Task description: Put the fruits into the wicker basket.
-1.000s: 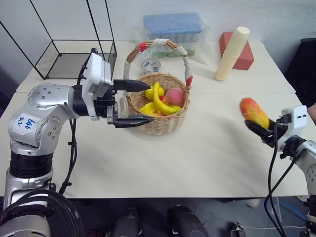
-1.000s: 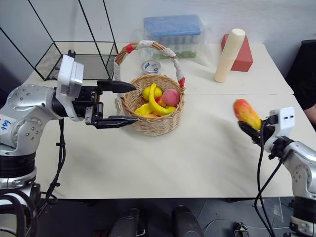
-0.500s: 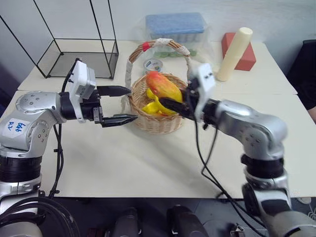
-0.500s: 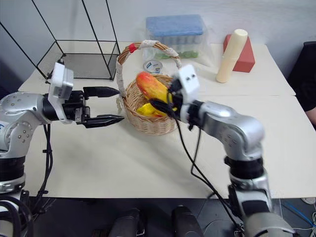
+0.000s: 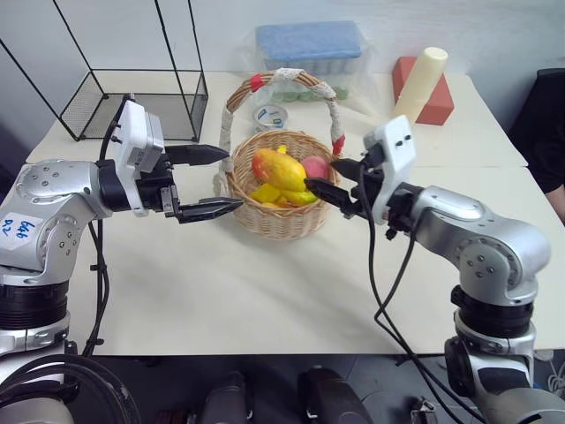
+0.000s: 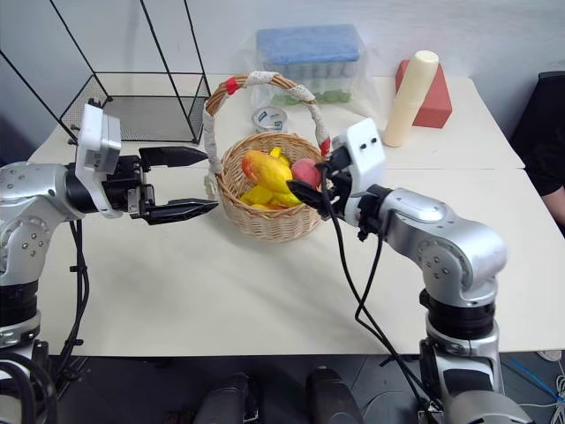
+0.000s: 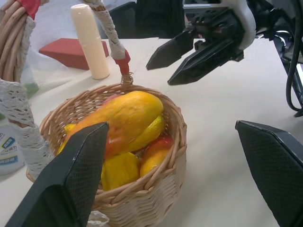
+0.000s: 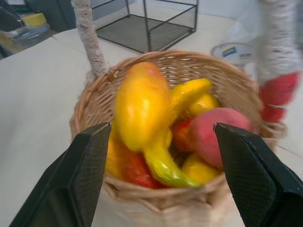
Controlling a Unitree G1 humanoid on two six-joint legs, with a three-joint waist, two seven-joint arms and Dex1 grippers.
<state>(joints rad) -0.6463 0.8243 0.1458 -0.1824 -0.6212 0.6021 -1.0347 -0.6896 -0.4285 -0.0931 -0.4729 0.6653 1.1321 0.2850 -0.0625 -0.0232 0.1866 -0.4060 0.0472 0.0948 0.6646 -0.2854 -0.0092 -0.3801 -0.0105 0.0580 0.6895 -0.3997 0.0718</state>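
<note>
The wicker basket [image 5: 281,227] stands mid-table, its arched handle [image 5: 284,78] wrapped in white with red bands. Inside, the red-orange-yellow mango [image 5: 277,168] lies on top of the yellow banana [image 5: 298,196], with the pink-red peach [image 5: 315,166] beside them. My right gripper [image 5: 320,174] hovers at the basket's right rim, open and empty, its fingers apart from the mango. On the basket's left side my left gripper [image 5: 233,178] is open, holding nothing and pointing at the basket wall. The right wrist view looks down on the mango [image 8: 142,104] and peach [image 8: 215,127] between its fingers.
Other yellow fruit lies low in the basket. A black wire-frame basket [image 5: 141,106] stands at the back left. Behind the wicker basket are a small tin [image 5: 271,117] and a blue-lidded clear box [image 5: 309,49]. A cream cylinder [image 5: 415,84] leans on a red block [image 5: 437,104] at the back right.
My right gripper carried the mango from the table's right side to the basket, opened and released it; the mango now rests inside. My left gripper drew slightly left, away from the basket.
</note>
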